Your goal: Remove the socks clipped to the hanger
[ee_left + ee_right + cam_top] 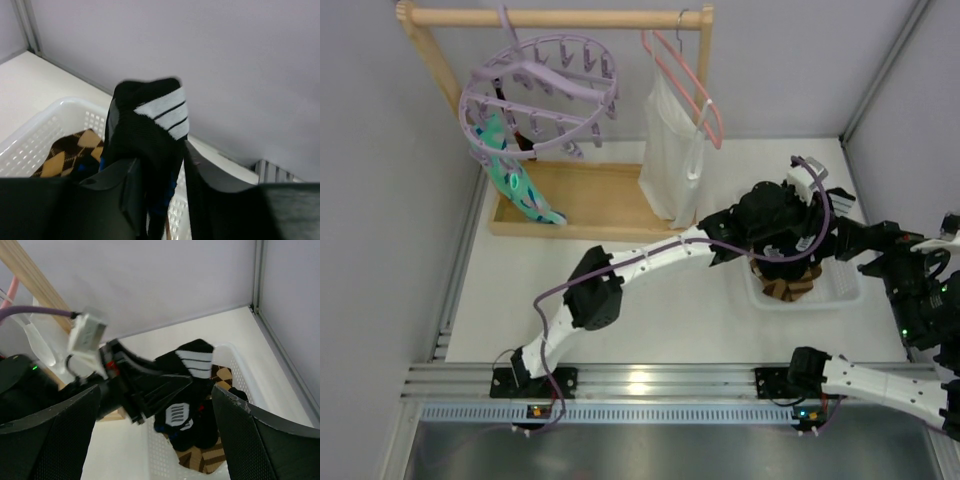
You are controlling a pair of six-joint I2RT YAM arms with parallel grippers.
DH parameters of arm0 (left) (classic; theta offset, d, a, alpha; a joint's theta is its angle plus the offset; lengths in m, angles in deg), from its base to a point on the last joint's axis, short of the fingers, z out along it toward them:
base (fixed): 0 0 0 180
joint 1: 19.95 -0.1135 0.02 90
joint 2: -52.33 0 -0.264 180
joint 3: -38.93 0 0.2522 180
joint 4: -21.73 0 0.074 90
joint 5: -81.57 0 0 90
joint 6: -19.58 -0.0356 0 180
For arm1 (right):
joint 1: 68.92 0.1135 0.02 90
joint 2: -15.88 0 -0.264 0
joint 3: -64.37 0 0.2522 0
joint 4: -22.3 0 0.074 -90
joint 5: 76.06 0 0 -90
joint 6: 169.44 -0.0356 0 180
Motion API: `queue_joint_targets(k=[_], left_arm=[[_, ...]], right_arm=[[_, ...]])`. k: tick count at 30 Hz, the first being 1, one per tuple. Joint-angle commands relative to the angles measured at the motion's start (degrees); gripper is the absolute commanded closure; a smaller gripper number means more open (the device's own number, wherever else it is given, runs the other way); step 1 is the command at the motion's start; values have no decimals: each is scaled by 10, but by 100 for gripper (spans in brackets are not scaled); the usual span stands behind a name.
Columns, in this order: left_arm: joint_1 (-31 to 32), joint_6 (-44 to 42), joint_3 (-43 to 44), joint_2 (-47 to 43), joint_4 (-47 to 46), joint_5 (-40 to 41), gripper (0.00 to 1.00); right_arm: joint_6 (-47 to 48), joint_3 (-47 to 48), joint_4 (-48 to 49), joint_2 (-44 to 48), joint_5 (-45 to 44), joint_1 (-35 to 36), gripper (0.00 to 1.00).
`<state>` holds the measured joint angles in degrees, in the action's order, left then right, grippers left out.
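Our left gripper (160,172) is letting go of a black sock (150,115) with white stripes, over the white basket (35,135) at the table's 3 o'clock. The striped end stands up above the fingers, and the rest hangs down between them toward the basket, where argyle socks (70,150) lie. Our right gripper (156,405) hovers on the basket's 3 o'clock side with its jaws wide apart, holding nothing. At the table's 11 o'clock the hanger (540,95) hangs from the wooden rack (555,17). Teal socks (515,180) dangle from clips on its 8 o'clock edge, reaching down to the rack's base. We see something dark clipped beside them but cannot make it out.
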<state>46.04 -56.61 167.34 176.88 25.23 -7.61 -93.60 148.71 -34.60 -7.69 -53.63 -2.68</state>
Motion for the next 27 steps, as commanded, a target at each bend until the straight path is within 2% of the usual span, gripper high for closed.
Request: queue_joint_targets(k=[1, 2, 3, 5, 7, 8, 9, 10, 13, 14, 16, 17, 20, 21, 24, 25, 27], left_arm=[[-32, 39, 167, 116, 60, -83, 58], [-41, 46, 196, 139, 75, -85, 33], [-46, 47, 232, 154, 98, -78, 27], [-52, 38, 226, 156, 117, -63, 18], [-52, 25, 163, 107, 121, -16, 11], [-52, 14, 139, 86, 122, 13, 2], [-52, 11, 113, 63, 122, 35, 2], [-52, 10, 52, 13, 121, 81, 2], [-52, 7, -41, -90, 120, 130, 2], [-52, 12, -103, -116, 120, 158, 2], [-52, 20, -159, -193, 120, 185, 2], [-52, 34, -222, -219, 121, 210, 2], [-49, 50, -307, -322, 123, 247, 2], [-47, 54, -355, -369, 137, 282, 2], [-46, 85, -411, -425, 189, 363, 2], [-46, 97, -441, -459, 232, 421, 2], [-47, 126, -472, -514, 275, 460, 2]], right_arm=[[-2, 12, -20, -17, -12, 4, 12], [-3, 15, -23, -20, -12, 4, 12], [-5, 18, -27, -24, -10, 4, 12], [-8, 16, -27, -24, -5, 4, 12], [-10, 3, -25, -20, -4, 4, 12], [-12, -1, -24, -19, -5, 4, 11], [-15, -11, -23, -17, -7, 5, 11], [-19, -14, -17, -16, -6, 4, 11], [-16, -28, 5, -13, -5, 4, 11], [-13, -32, 10, -13, -6, 5, 11], [-11, -39, 19, -17, -5, 4, 11], [-11, -47, 31, -21, -5, 4, 11], [-11, -62, 54, -44, 11, 4, 10], [-12, -68, 64, -63, 16, 4, 9], [-18, -80, 85, -107, 37, 4, 6], [-19, -86, 97, -118, 55, 4, 6], [-12, -112, 131, -146, 91, 1, 3]])
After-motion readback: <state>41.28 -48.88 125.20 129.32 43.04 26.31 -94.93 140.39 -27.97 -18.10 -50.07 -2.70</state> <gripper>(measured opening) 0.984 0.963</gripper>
